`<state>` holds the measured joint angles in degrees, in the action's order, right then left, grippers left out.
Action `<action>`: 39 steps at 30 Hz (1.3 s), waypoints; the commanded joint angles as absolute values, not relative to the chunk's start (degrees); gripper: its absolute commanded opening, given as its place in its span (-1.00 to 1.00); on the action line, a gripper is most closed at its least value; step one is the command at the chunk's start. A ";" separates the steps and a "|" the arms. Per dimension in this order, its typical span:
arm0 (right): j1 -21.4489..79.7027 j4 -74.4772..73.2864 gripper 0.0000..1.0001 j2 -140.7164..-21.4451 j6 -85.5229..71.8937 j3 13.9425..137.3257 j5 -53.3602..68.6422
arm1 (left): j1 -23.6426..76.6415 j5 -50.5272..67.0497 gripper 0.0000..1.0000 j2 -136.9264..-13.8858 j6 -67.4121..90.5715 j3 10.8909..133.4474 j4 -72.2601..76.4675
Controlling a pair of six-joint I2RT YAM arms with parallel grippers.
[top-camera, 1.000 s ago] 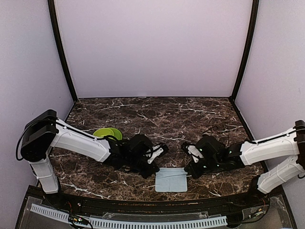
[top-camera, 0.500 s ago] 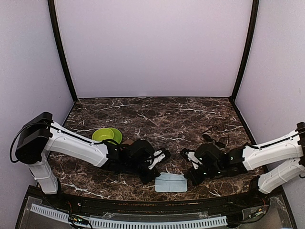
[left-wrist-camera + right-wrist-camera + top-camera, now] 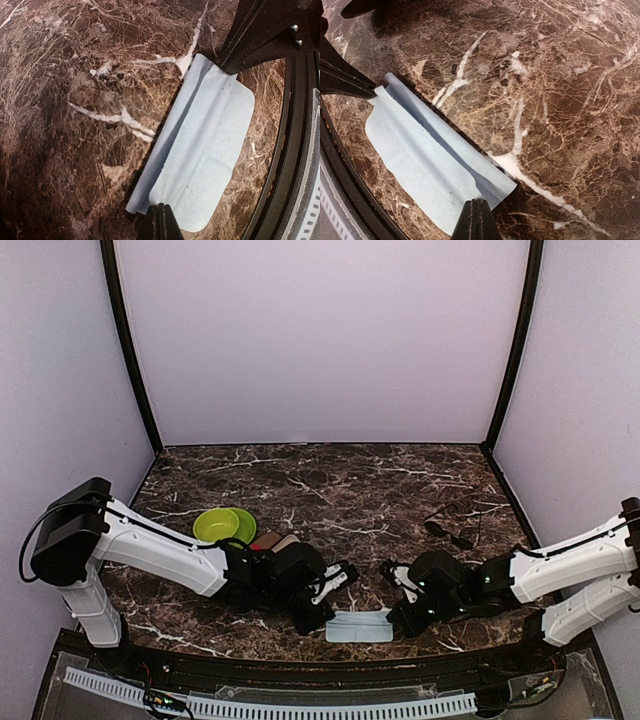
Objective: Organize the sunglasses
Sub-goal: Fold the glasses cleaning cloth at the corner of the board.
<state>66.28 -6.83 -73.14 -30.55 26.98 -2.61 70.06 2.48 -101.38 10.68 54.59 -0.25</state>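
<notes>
A light blue cloth (image 3: 360, 625) lies near the table's front edge, partly folded over itself. My left gripper (image 3: 331, 617) is shut on its left end and my right gripper (image 3: 392, 619) on its right end. In the left wrist view the closed tips (image 3: 161, 212) pinch the cloth (image 3: 205, 145) at its edge. The right wrist view shows the same, with the tips (image 3: 476, 206) shut on the cloth (image 3: 425, 160). A pair of sunglasses (image 3: 447, 530) with thin dark frames lies at the right back, apart from both grippers.
A lime green bowl (image 3: 225, 524) sits left of centre, with a brown striped case (image 3: 272, 540) beside it, partly hidden by my left arm. The table's black front rim (image 3: 295, 150) runs just beyond the cloth. Dark marble table (image 3: 340, 480) stretches behind the arms.
Both grippers have moved toward the front edge, drawing the cloth's held edge over itself. The cloth now looks narrower and sits closer to the rim.
</notes>
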 commanded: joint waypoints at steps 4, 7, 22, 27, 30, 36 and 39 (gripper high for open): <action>67.23 -5.68 -1.00 -72.38 -31.94 25.98 -3.04 | 70.92 2.46 -1.00 -100.84 11.59 54.06 -2.74; 67.35 -5.54 -1.00 -72.42 -32.16 25.67 -2.99 | 71.06 2.60 -1.00 -100.86 11.81 54.06 -2.98; 68.43 -4.47 -0.71 -72.57 -32.59 25.39 -0.54 | 71.37 5.54 -0.75 -101.38 11.43 54.79 -5.17; 68.99 -4.33 -0.66 -71.93 -32.76 25.29 0.09 | 71.37 7.52 -0.67 -101.43 10.87 55.00 -6.14; 69.47 -3.68 -0.64 -71.49 -32.70 24.88 0.50 | 71.37 8.57 -0.65 -101.42 10.68 54.87 -6.01; 69.86 -2.96 -0.61 -69.90 -32.86 23.61 1.04 | 71.37 10.18 -0.64 -101.10 9.64 55.08 -6.30; 69.87 -2.19 -0.61 -68.90 -33.18 22.76 1.44 | 71.37 11.47 -0.64 -100.84 9.08 54.84 -6.43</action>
